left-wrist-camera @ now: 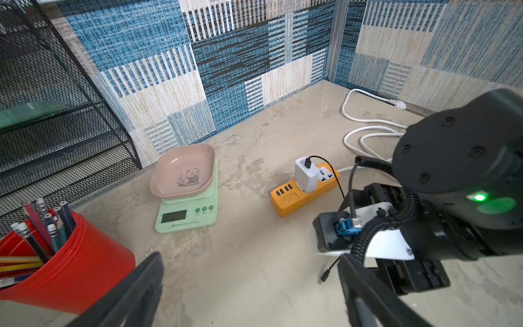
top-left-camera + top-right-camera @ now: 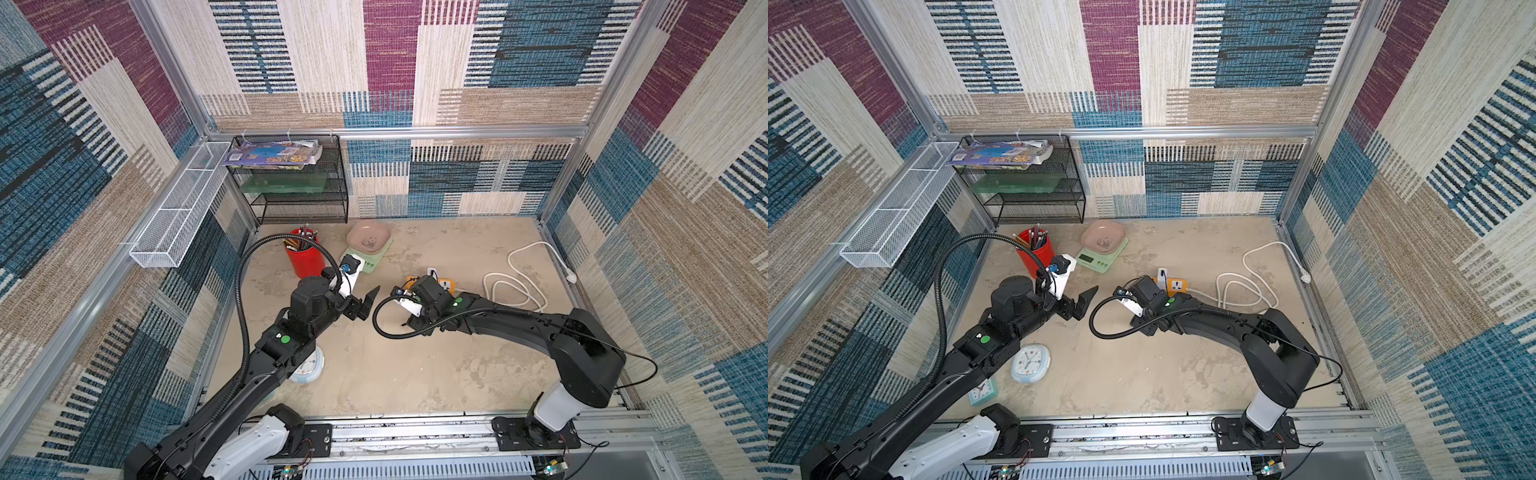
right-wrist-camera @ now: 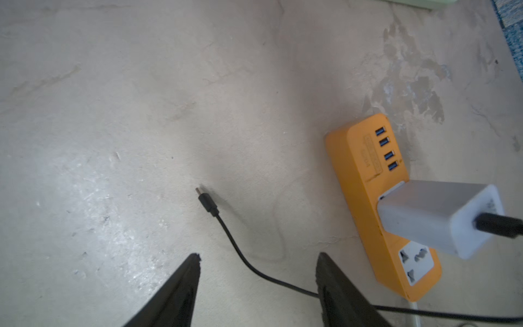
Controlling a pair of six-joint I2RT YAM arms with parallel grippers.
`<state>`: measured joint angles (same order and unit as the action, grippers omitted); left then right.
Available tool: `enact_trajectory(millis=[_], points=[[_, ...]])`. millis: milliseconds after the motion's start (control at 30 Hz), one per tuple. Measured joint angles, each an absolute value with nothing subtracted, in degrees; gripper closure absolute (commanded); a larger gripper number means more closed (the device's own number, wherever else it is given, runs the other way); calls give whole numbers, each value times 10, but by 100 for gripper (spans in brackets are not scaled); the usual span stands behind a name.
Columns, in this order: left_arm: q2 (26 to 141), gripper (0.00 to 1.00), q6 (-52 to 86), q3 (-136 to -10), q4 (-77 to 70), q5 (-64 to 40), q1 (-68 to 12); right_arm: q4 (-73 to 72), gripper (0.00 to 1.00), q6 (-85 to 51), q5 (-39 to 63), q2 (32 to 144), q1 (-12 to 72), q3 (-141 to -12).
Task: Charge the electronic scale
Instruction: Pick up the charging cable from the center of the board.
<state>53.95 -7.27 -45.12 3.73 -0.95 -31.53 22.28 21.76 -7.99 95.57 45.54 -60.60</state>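
Mint-green plastic marks the scale (image 2: 368,261) (image 2: 1100,258) in both top views. It sits toward the back of the table (image 2: 395,374), at 12 o'clock from the left gripper (image 2: 369,301), with a pink tray (image 2: 369,237) on top. A red cup (image 2: 305,255) of pencils stands just beside it at 9 o'clock. The orange strip (image 2: 452,286) lies at 4 o'clock, partly under the right arm (image 2: 519,324). We see the left jaws spread wide with nothing between them. A round clock (image 2: 1030,363) lies at 7 o'clock from that gripper, beside its arm. In the left wrist view the scale faces us with a dark display and a panda drawn in the tray, well apart from both fingers. A white charger (image 1: 307,175) stands plugged into the strip, and a black plug (image 1: 325,277) lies loose on the table by the right arm. In the right wrist view the right gripper (image 3: 259,256) hangs over the table near the strip, jaws parted and gripping nothing. The black cable (image 3: 240,254) runs on the table between the fingers and passes behind one of them. Its plug lies just beyond the tips.
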Motion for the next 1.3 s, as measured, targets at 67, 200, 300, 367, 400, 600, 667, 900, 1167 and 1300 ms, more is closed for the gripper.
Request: enact_trajectory(millis=[67, 200, 300, 367, 400, 600, 667, 900, 1167, 1300], points=[[541, 4, -72, -451, 37, -18, -315, 222, 35, 227, -79, 967, 452, -610], [543, 4, -70, -451, 37, -21, -315, 221, 37, 242, -73, 981, 440, -613], [543, 4, -64, -451, 37, -29, -315, 222, 38, 249, -64, 989, 434, -613], [545, 4, -62, -451, 37, -32, -315, 222, 37, 254, -62, 994, 432, -612], [548, 4, -62, -451, 36, -32, -315, 222, 37, 256, -60, 997, 431, -612], [554, 4, -62, -451, 37, -34, -315, 221, 43, 257, -53, 1020, 429, -612], [555, 5, -62, -451, 37, -35, -315, 221, 50, 260, -50, 1025, 427, -613], [567, 4, -56, -453, 37, -33, -314, 206, 90, 262, -31, 1016, 415, -610], [625, 3, -35, -474, 34, -37, -305, 119, 98, 255, 59, 952, 342, -552], [658, 3, -16, -506, 32, -59, -301, 86, 98, 255, 104, 929, 325, -537]])
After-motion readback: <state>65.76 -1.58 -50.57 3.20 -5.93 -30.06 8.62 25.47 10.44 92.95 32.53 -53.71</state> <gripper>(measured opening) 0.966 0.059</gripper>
